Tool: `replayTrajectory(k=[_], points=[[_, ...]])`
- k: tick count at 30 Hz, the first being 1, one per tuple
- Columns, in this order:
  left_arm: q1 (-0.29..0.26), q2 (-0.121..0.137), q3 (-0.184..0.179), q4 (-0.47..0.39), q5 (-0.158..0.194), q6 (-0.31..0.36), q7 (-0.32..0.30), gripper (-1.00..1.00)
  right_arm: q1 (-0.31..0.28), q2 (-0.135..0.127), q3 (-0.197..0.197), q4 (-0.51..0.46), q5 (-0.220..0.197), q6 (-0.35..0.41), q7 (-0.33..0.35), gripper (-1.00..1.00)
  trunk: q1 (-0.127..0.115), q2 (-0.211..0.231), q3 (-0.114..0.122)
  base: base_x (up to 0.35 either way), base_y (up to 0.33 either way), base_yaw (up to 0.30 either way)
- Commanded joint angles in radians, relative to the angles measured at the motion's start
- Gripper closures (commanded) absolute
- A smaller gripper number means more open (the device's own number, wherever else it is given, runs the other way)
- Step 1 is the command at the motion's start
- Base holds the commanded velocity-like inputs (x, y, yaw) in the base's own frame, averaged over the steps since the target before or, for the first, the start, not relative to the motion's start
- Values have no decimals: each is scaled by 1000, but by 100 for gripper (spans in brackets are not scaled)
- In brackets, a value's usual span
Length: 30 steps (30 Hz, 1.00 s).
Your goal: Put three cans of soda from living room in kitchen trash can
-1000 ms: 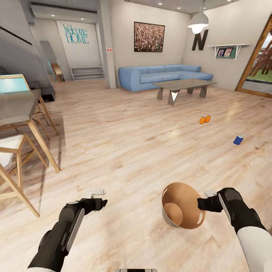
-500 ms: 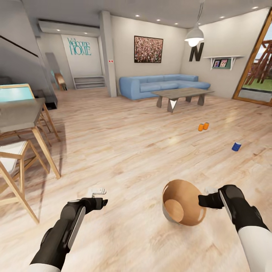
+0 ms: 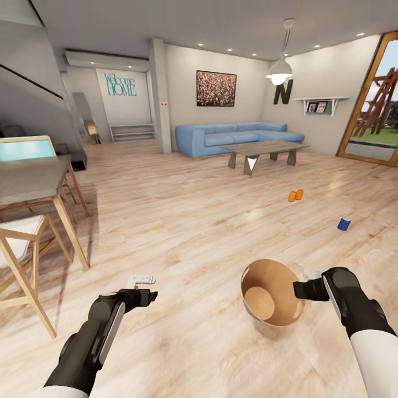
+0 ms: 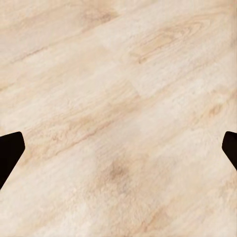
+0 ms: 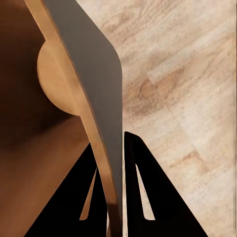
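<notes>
Trash can (image 3: 271, 293), "Welcome HOME" wall lettering (image 3: 120, 84)

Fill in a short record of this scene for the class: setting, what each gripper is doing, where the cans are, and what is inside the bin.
Setting: living room, wood floor, blue sofa
Right gripper: shut on trash can rim
Left gripper: open, holding nothing
Orange cans: two, side by side on floor
Blue can: on floor, apart from them
Trash can contents: none visible

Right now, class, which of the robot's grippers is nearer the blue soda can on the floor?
Right. The right gripper, clamped on the trash can rim, sits below the blue soda can; the left gripper hangs open far across the floor.
</notes>
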<state>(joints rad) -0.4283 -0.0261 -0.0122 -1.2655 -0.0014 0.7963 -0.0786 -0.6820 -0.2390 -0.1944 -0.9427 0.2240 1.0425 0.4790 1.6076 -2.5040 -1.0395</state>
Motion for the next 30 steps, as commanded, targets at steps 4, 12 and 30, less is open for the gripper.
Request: replayTrajectory(k=[4,12,30], points=[[0,1,0,-2,1,0,0,-100,0,1,0,-2,-25,5,5,100,0,0,0,0,0,0],[2,1,1,-20,2,-2,-1,-100,0,6,0,-4,-25,5,4,100,0,0,0,0,26,-2],[2,2,3,-19,8,1,-1,-100,-1,9,-17,-7,-26,5,3,100,0,0,14,0,275,-173]])
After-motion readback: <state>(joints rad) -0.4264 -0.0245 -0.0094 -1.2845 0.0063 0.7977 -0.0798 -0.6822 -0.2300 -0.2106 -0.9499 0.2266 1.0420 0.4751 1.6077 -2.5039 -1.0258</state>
